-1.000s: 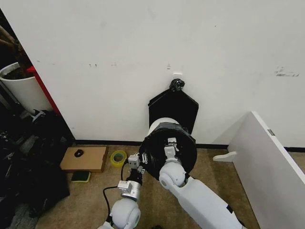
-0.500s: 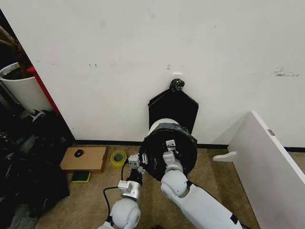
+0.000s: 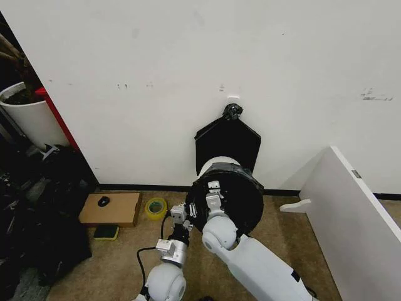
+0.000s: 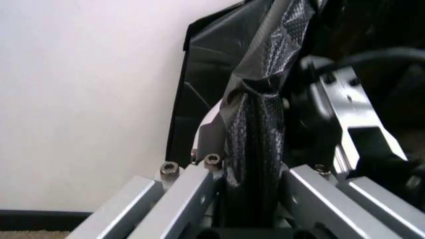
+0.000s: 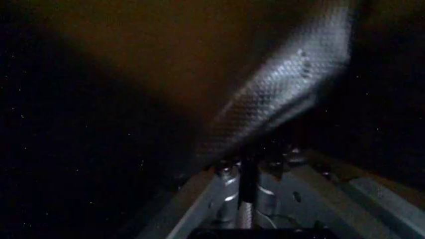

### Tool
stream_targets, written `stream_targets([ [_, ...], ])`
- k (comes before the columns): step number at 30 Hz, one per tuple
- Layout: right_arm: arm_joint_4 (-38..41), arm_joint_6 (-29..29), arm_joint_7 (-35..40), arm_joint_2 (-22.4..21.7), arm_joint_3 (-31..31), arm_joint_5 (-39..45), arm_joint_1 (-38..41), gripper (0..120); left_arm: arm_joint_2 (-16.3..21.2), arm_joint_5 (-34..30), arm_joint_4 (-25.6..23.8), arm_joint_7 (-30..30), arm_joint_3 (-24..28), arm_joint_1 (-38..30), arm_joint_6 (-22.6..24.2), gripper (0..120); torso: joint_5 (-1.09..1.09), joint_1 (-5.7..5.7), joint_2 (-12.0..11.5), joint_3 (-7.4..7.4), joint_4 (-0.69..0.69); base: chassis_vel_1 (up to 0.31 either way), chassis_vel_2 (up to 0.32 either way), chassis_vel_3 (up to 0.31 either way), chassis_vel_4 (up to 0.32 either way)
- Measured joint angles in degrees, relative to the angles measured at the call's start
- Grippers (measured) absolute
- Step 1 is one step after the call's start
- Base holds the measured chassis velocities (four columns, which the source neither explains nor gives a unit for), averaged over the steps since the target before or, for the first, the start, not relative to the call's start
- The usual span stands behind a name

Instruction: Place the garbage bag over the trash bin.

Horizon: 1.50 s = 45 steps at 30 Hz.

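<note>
The trash bin (image 3: 213, 162) is a white bucket against the wall, with just its far rim showing. The glossy black garbage bag (image 3: 234, 199) is stretched round over its mouth and hides the rest. My left gripper (image 3: 187, 210) sits at the bag's left edge. In the left wrist view that gripper (image 4: 254, 184) is shut on a crinkled fold of the garbage bag (image 4: 260, 114), beside the bin's white rim (image 4: 208, 125). My right gripper (image 3: 213, 190) reaches into the bag's opening. In the dark right wrist view it (image 5: 247, 175) pinches a textured strip of the bag (image 5: 279, 102).
A flat black bundle (image 3: 227, 142) hangs on the wall behind the bin. A cardboard box (image 3: 111, 209), a green pad (image 3: 106, 232) and a tape roll (image 3: 155, 207) lie on the carpet to the left. A white board (image 3: 351, 210) leans at the right. A plant pot (image 3: 28, 118) and dark bags (image 3: 37, 207) crowd the far left.
My right arm has swung left and slightly forward, its gripper now nearer the bag's left side. The bag's opening has shifted a little right over the bin.
</note>
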Motion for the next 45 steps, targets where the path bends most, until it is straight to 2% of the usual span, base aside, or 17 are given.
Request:
stream_targets([
  [4,-0.12,4.36,-3.81,0.06,0.29,1.54,-0.04,0,-0.04,0.04,0.00,0.02,0.01,0.01,0.01,0,0.01,0.00,0.00,0.00,0.00,0.000,0.000,0.000,0.000],
  [8,-0.35,6.40,-4.49,-0.36,0.95,1.02,-0.34,0,0.18,0.01,0.01,0.07,-0.05,0.03,0.01,0,0.01,0.00,0.00,0.00,0.00,0.000,0.000,0.000,0.000],
  [16,-1.00,7.08,-4.76,-1.73,2.43,-0.10,-1.63,0,0.38,-0.29,0.17,0.40,-0.01,-0.09,-0.20,0,0.01,0.00,0.00,0.00,-0.01,0.000,0.000,0.000,0.000],
  [27,-5.28,1.88,1.74,2.24,4.69,8.10,1.95,0,0.26,-0.05,-0.08,2.16,0.12,0.31,-2.15,0,0.00,0.00,0.00,0.00,0.00,0.000,0.000,0.000,0.000],
  [32,-5.99,-1.06,4.77,3.02,5.34,10.21,3.39,0,0.29,2.19,0.45,3.97,-0.34,0.50,-5.40,0,0.01,0.00,0.00,0.00,0.00,0.000,0.000,0.000,0.000],
  [38,-6.88,-2.80,6.15,2.93,5.67,8.52,3.68,0,0.34,3.39,0.65,4.56,-0.52,0.97,-6.40,0,0.01,0.00,0.00,0.00,0.00,0.000,0.000,0.000,0.000],
  [45,-9.12,-2.81,4.71,2.18,5.67,0.10,3.55,0,0.64,3.35,-0.61,4.84,-0.39,1.48,-6.38,0,0.01,0.00,0.00,0.00,-0.01,0.000,0.000,0.000,0.000],
])
